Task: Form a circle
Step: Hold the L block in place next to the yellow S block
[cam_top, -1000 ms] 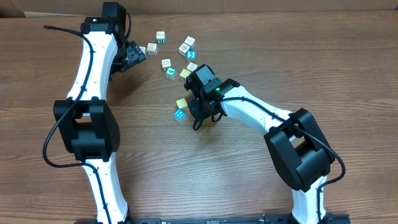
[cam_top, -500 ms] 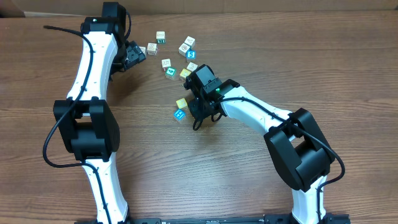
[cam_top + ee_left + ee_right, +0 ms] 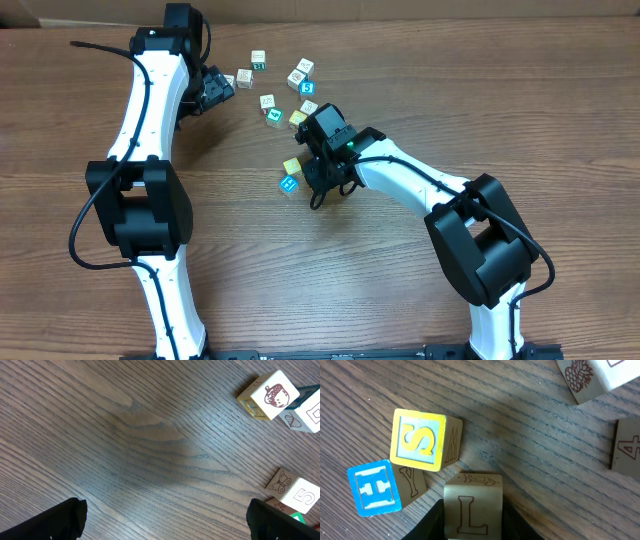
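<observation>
Arc-building step: right gripper (image 3: 472,527) pinching L cube (image 3: 472,502), 5 o'clock of S cube (image 3: 417,440); left gripper (image 3: 167,521) spread. Next: seat L cube on curve, release

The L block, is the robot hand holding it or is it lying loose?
Held. In the right wrist view, the L block sits pinched between the right hand's two dark fingers, one against each side.

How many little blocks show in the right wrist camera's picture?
5: yellow S block upper left, blue H block at lower left, L block in the right gripper at bottom centre, pineapple block top right, 4 block at right edge. Others lie outside this view.
</observation>
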Robot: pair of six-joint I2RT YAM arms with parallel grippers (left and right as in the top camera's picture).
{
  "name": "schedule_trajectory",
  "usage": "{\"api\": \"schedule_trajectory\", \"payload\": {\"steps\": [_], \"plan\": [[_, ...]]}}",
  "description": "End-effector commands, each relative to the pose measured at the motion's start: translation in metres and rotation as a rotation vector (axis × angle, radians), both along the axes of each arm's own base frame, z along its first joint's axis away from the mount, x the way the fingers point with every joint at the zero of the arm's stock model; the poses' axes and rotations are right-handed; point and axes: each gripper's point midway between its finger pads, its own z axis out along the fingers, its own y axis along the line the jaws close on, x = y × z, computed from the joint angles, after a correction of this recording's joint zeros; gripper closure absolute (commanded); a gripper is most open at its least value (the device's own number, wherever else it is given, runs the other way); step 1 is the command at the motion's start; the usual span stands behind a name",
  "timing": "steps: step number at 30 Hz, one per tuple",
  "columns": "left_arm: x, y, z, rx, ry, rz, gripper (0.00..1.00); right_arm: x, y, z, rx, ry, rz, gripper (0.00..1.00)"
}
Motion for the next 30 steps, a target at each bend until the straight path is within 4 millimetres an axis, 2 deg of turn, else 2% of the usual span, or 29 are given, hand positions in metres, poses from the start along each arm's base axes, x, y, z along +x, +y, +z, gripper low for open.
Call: {"api": "schedule_trajectory", "payload": {"steps": [1,30], "plan": [[0.0032,0.0018,0.0099,0.009,-0.025,0.001,0.0,-0.0084,0.0001,-0.0096,0.002,0.039,0.01,0.72],[0.0032,0.0014,0.0099,0.009,-0.025,0.0,0.01,-0.0063,0.0023,-0.0086,0.006,0.022,0.034,0.67]]}}
